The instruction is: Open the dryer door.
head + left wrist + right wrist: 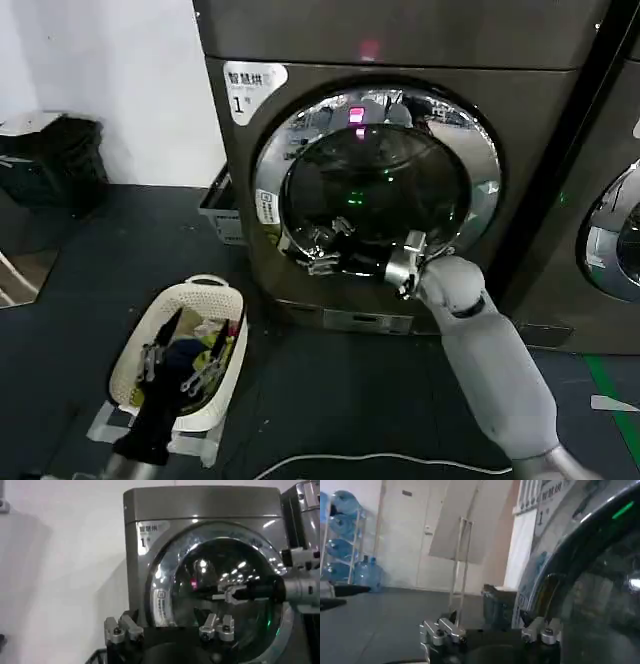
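The dryer door (385, 185) is a chrome ring around dark domed glass on the machine with the white "1" label (250, 85). In the head view it sits flush against the machine's front. My right gripper (322, 250) reaches in from the lower right and is held against the door's lower left part, open, fingers spread with nothing between them. The left wrist view shows the right gripper (226, 594) in front of the door (200, 570). In the right wrist view the right gripper (490, 627) has one finger (542, 629) beside the door (600, 585). My left gripper (175, 370) hangs open over the basket.
A white laundry basket (225, 300) with clothes stands on the dark floor at the lower left. A neighbouring machine (600, 200) stands close on the right. A black bin (60, 160) is at the left wall, a grey tray (222, 210) beside the dryer, and a white cable (350, 460) on the floor.
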